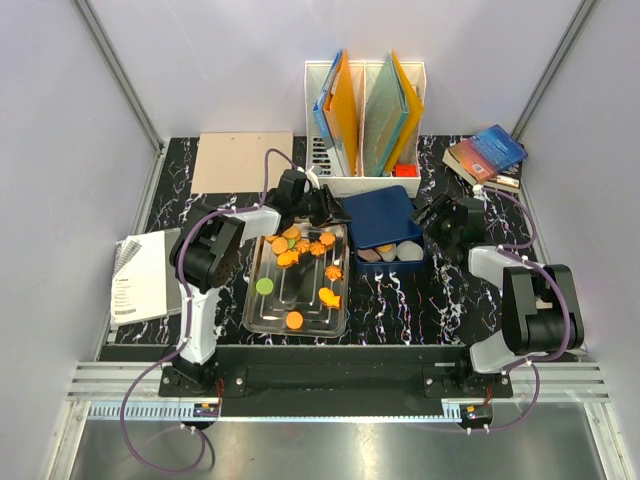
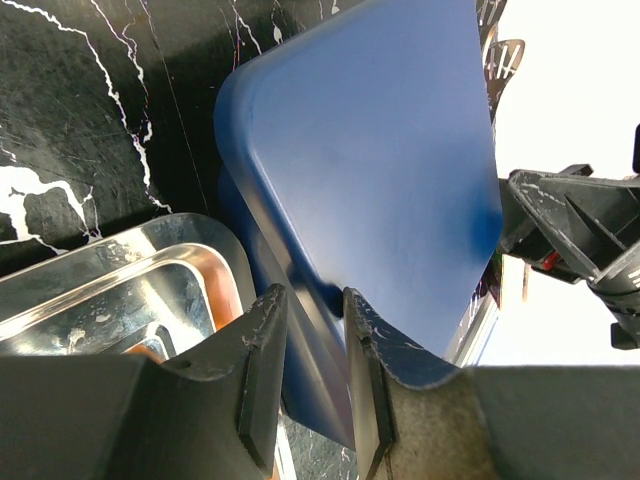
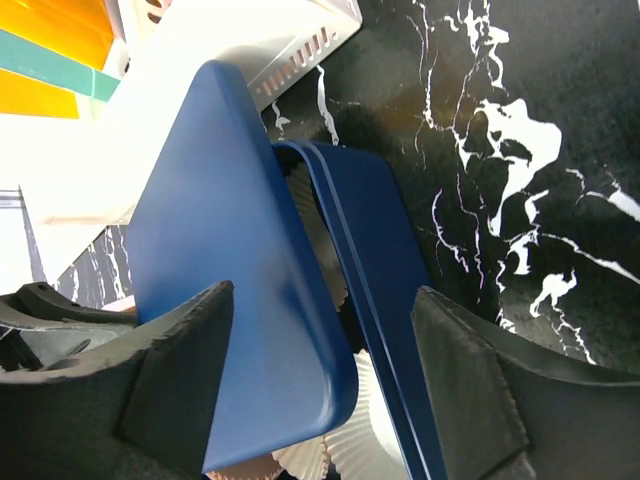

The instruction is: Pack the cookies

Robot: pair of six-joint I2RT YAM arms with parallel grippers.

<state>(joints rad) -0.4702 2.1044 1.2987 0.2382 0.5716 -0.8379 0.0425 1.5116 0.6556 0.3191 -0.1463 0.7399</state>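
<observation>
From the top view I see my left gripper (image 1: pixel 325 208) at the tray's (image 1: pixel 300 331) upper right corner, with the white file holder (image 1: pixel 350 186) just above it, so room there is tight. In the left wrist view its fingers (image 2: pixel 265 365) are nearly closed, pinching the edge of the blue lid (image 2: pixel 370 170). The lid (image 1: pixel 378 215) is tilted up over the blue box (image 1: pixel 392 269); its upper edge is close to the holder's base. The box's left wall sits just beside the tray's right rim.

My right gripper (image 1: pixel 432 216) is at the box's right side, spread wide and gripping nothing. In the right wrist view its fingers (image 3: pixel 190 370) straddle the lid's corner and the box rim, with white paper cups (image 3: pixel 350 450) showing underneath. Bare marble lies below and right of that gripper; books (image 1: pixel 487 152) sit in the upper right corner.

Most of the cookies (image 1: pixel 300 248) are in the tray: a cluster of orange ones, round and flower-shaped, at its upper end, a few more orange down the right side, one orange round near the lower rim, and one green round by the left rim. All lie flat and loose
</observation>
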